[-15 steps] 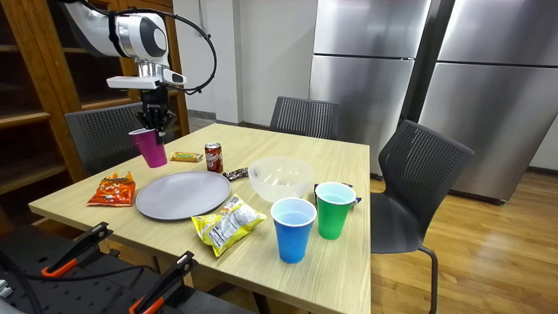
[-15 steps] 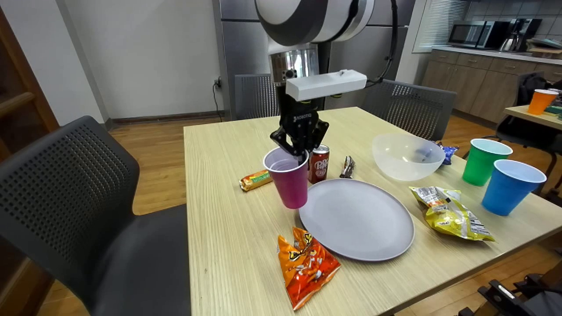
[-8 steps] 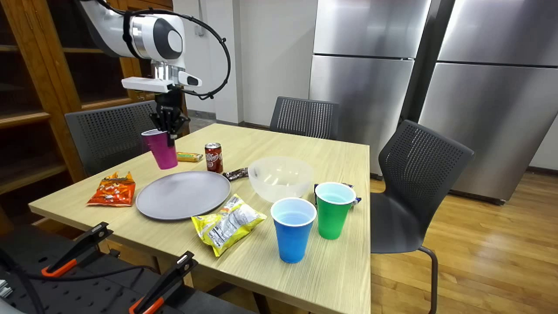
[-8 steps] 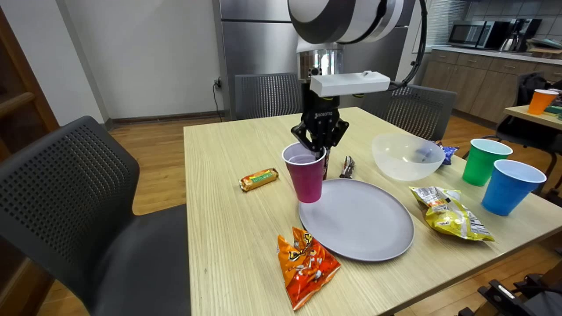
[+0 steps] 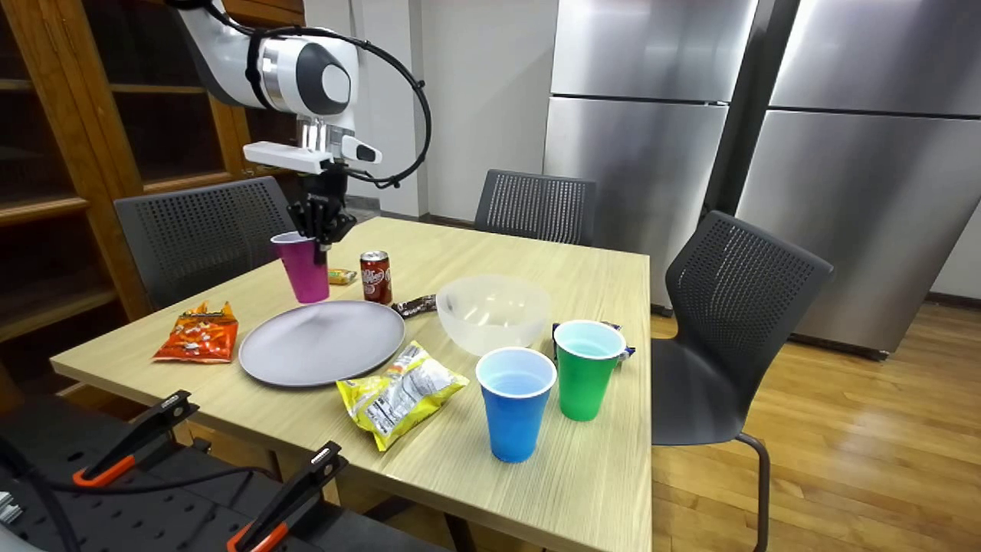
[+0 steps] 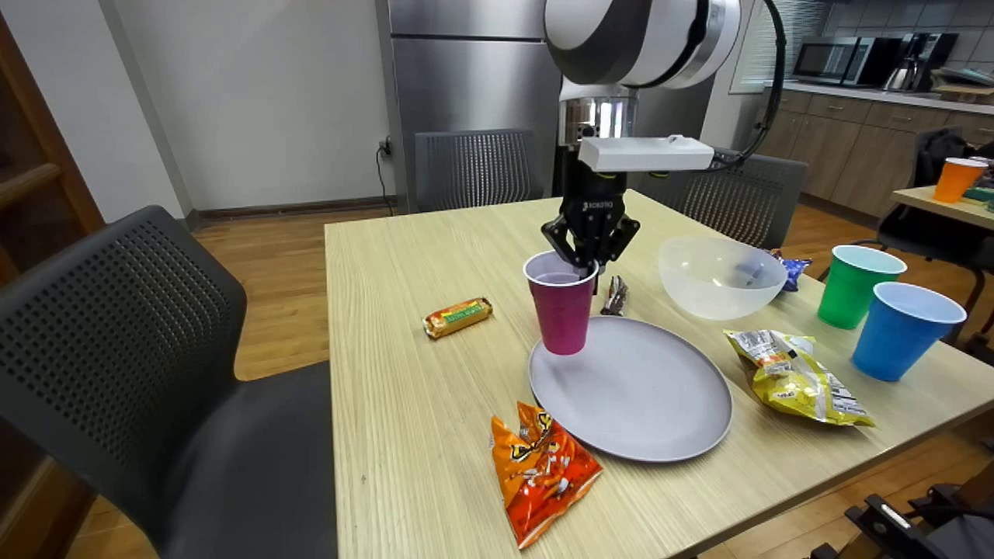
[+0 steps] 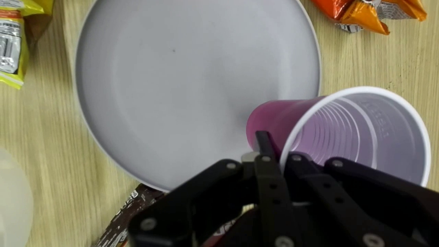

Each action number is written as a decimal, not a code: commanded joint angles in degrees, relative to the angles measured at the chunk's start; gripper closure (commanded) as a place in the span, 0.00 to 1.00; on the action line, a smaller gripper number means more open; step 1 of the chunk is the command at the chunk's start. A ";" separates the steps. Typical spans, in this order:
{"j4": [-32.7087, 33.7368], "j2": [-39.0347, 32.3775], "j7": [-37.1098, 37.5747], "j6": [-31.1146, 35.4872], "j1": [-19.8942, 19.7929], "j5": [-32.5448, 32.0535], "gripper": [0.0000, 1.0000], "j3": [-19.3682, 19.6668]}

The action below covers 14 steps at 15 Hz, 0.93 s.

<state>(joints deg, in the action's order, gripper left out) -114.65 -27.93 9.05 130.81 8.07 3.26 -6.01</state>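
Magenta cup (image 6: 561, 322), thin plastic by its look, appears near the centre of the frame in an exterior view, its base overlapping the edge of a grey plate (image 6: 644, 396); contact between the two is not determinable. Its wall is clamped in the gripper (image 7: 280, 160), one finger inside and one outside, lower right in the wrist view. This pinch likely suits thin plastic: the fingers need hardly part, and the body is spared squeezing. Support from one side only probably accounts for a slight lean, mouth toward the upper left. Counts on the table (image 6: 411, 435) are as follows. Cups: three, the held one plus a blue cup (image 6: 905, 341) and a green cup (image 6: 858, 295), both standing at the right of the frame on their narrower bases, mouths upward. Snack bags: two, a yellow bag (image 5: 402, 395) and a red-orange bag (image 5: 199, 337), flanking the plate and lying down, presumably too soft to stand. Small wrapped snacks: three, a gold roll (image 6: 460, 317) left of centre, a dark bar (image 6: 616, 296) beyond the plate, and a blue packet (image 6: 796, 272) partly hidden behind a translucent bowl (image 6: 714, 295). Bowls: one, mouth up. Plates: one, lying flat. Soda can (image 5: 375, 280): one, upright. Orange cup (image 6: 959, 180): one, on a separate surface, upper right.
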 commanded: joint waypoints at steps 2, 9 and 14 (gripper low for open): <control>-0.20 -0.64 -3.46 -0.35 -1.78 2.33 0.99 -0.37; 0.68 -3.08 -4.87 -0.87 -3.03 4.48 0.99 -0.40; 0.57 -3.67 -4.83 -1.19 -3.17 5.14 0.99 -0.29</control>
<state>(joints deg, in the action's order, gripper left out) -114.63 -31.56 5.77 130.78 5.52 7.13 -5.99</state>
